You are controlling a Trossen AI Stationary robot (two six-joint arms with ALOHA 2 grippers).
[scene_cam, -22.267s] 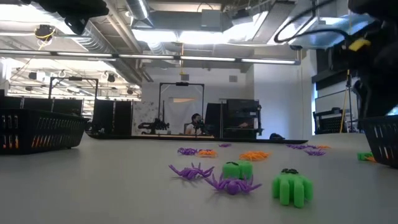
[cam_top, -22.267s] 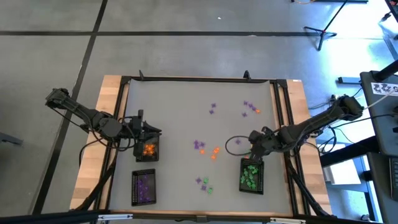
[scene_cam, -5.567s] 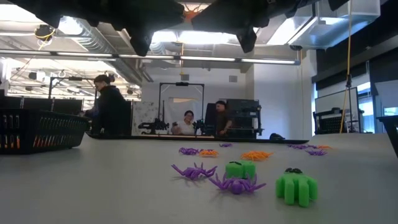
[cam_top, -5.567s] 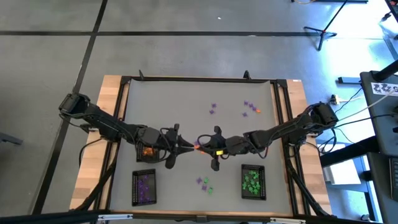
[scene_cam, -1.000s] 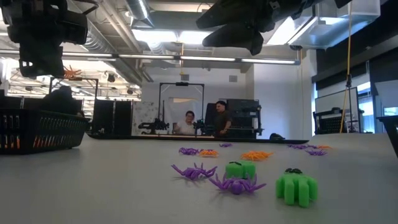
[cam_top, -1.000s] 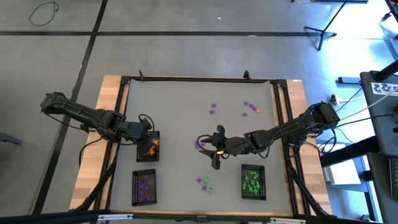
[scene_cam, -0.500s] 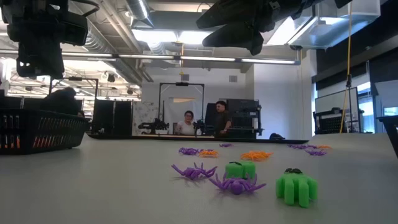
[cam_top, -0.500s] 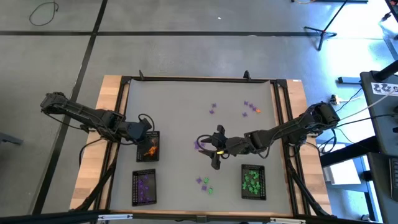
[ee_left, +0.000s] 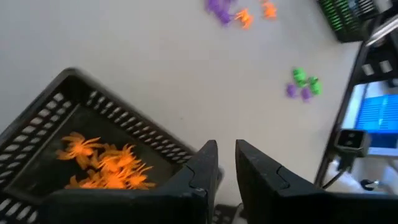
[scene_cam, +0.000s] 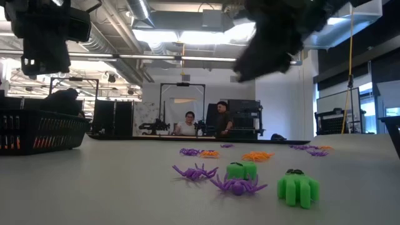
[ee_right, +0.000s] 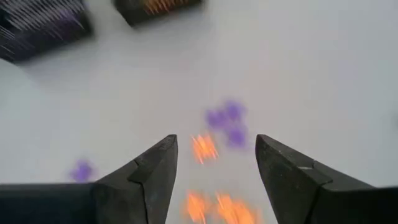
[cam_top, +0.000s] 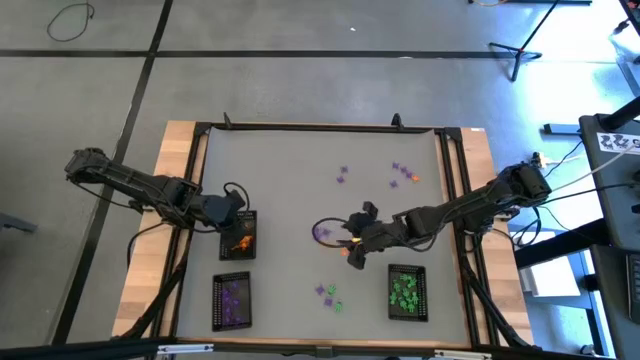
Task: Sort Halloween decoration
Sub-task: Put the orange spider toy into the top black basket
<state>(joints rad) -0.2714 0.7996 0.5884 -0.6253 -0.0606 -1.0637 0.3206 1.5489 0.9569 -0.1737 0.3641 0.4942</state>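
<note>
Small plastic Halloween trinkets lie loose on the grey table: an orange and purple cluster (cam_top: 335, 238) at the middle, purple and orange ones (cam_top: 400, 173) farther back, green and purple ones (cam_top: 328, 294) nearer the front. My left gripper (ee_left: 227, 155) hangs over the black mesh tray (cam_top: 240, 240) of orange spiders (ee_left: 102, 165), slightly open, with nothing between its fingers. My right gripper (ee_right: 216, 142) slants down over the middle cluster, open wide and empty; orange and purple trinkets (ee_right: 214, 134) show blurred between its fingers.
A tray of purple trinkets (cam_top: 231, 300) stands at the near left and a tray of green ones (cam_top: 405, 288) at the near right. A raised black frame (cam_top: 320, 127) borders the table. People sit in the room behind (scene_cam: 206, 125).
The orange spider that hung below my left gripper over the orange tray is gone from it; that gripper has kept its place. My right gripper has tipped nose-down over the middle cluster and sunk a little, its fingers still wide apart.
</note>
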